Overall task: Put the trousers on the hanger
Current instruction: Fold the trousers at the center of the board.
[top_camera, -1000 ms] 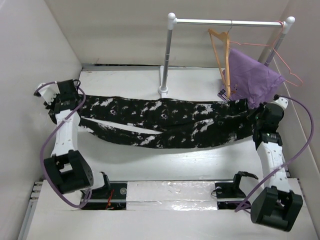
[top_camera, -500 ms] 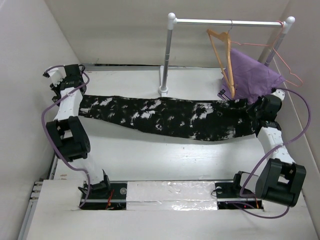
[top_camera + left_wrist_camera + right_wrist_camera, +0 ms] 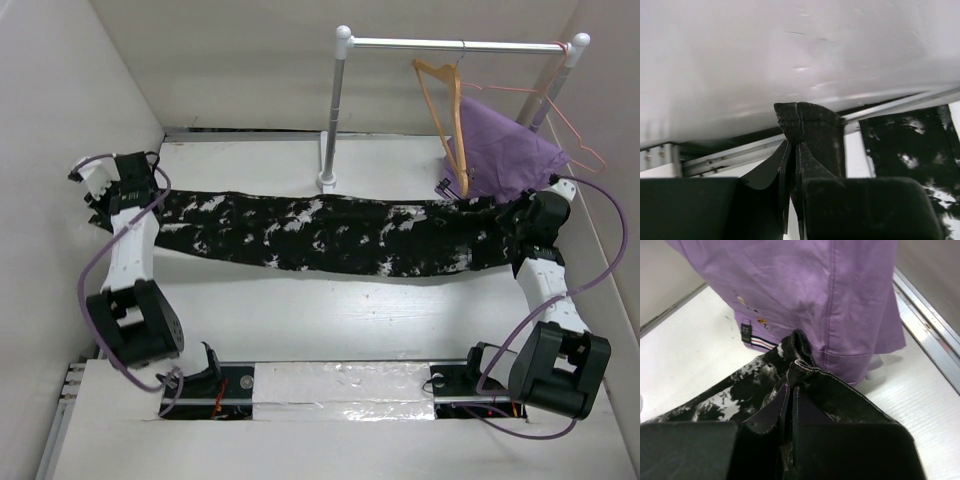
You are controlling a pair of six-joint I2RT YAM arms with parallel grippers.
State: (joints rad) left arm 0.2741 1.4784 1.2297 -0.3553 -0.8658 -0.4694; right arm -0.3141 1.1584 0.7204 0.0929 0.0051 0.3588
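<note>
The black, white-speckled trousers (image 3: 330, 235) hang stretched in a long band across the table between my two arms. My left gripper (image 3: 140, 205) is shut on the trousers' left end (image 3: 800, 120), close to the left wall. My right gripper (image 3: 520, 225) is shut on the trousers' right end (image 3: 805, 370), just below the purple cloth. The tan wooden hanger (image 3: 447, 110) hangs by its hook from the rail at the back right, above the trousers' right end.
A white rail on two posts (image 3: 335, 110) stands at the back. A purple cloth (image 3: 505, 150) hangs from it on a pink wire hanger (image 3: 575, 135) and fills the top of the right wrist view (image 3: 815, 290). Walls close in left and right.
The two spread legs came together into one narrow taut band. My left arm swung up toward the back left and then came slightly forward again. My right gripper shifted a little toward the purple cloth.
</note>
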